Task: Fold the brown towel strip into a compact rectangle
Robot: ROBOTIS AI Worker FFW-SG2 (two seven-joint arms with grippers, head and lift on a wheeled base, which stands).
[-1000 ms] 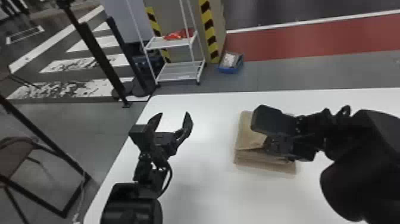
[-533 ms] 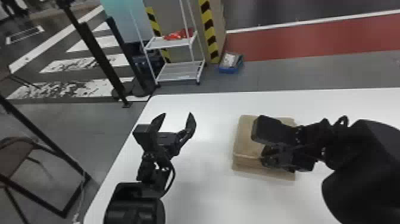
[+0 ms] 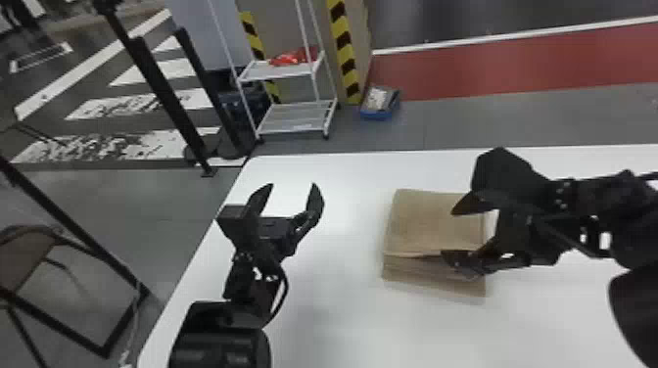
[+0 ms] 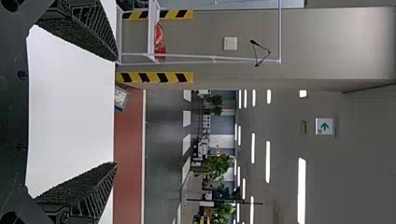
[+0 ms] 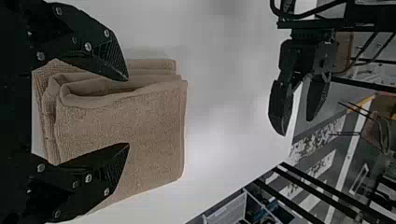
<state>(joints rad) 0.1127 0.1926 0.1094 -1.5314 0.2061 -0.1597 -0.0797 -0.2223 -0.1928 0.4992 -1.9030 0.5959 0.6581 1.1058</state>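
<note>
The brown towel [image 3: 433, 225] lies folded in stacked layers on the white table, near its middle. Over its right part my right gripper [image 3: 448, 235] stands open, one finger above the top layer and the other by the near folded edge. In the right wrist view the open right gripper [image 5: 128, 112] spans the towel [image 5: 135, 126], whose layers form loops beside one finger. My left gripper [image 3: 293, 188] is parked open over the table's left part, away from the towel; in the left wrist view the left gripper [image 4: 116, 112] has nothing between its fingers.
The white table [image 3: 338, 303] has its left edge under the left arm. Beyond its far edge stand a white wheeled rack [image 3: 293, 117] and a blue bin [image 3: 379, 105] on the floor. At the left is a chair [image 3: 29, 254].
My right gripper has turned, and its fingers now show spread over the towel's right part. The left gripper has hardly moved.
</note>
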